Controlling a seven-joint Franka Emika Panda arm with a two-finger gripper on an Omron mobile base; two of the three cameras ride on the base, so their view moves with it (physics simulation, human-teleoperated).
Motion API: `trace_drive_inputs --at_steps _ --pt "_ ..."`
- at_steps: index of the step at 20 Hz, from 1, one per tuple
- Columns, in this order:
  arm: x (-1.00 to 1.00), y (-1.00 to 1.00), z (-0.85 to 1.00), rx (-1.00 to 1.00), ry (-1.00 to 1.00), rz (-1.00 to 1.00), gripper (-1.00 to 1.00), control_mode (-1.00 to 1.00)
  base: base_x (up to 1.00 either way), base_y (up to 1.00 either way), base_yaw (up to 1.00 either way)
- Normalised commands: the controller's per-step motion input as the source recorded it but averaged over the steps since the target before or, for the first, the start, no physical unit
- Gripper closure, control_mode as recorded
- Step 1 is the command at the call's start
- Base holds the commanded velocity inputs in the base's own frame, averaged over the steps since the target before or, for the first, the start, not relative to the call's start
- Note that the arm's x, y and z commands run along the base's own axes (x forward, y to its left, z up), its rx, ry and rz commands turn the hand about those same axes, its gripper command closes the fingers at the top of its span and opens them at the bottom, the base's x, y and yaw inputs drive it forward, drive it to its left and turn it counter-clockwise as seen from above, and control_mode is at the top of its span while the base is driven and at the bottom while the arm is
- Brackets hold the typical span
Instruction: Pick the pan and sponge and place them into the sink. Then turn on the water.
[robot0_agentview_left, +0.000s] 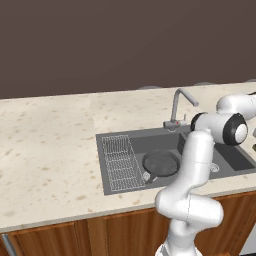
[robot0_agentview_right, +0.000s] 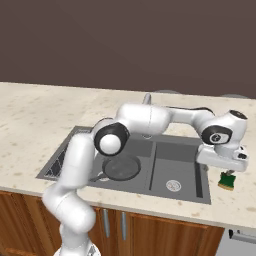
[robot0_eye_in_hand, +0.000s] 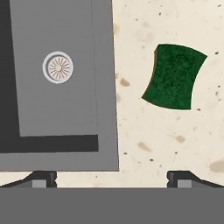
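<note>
- Two tasks' things lie apart: the skillet (robot0_agentview_right: 120, 167) sits in the sink's (robot0_agentview_right: 180, 192) left basin, the sponge (robot0_agentview_right: 228, 180) on the bench (robot0_agentview_right: 30, 115) beside its right rim.
- Gripper (robot0_eye_in_hand: 112, 177) hangs wide and empty above the sponge.

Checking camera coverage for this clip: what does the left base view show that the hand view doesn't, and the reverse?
Left base view alone: the pan already lying in the left basin, the wire rack beside it, the faucet, and the arm's white links.

Hand view alone: the sponge lying flat on the counter beside the sink, and the gripper with its jaws wide open and empty.

Both: the sink and speckled counter.
</note>
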Motion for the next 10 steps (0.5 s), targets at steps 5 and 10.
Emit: trace_drive_inputs --at_steps 5,10 --pt "0.18 -0.02 -0.13 0.03 -0.02 0.03 -1.0 -1.0 0.0 0.0 0.0" --pt "0.24 0.0 -0.12 -0.01 -0.01 0.03 -1.0 -1.0 0.0 0.0 0.0"
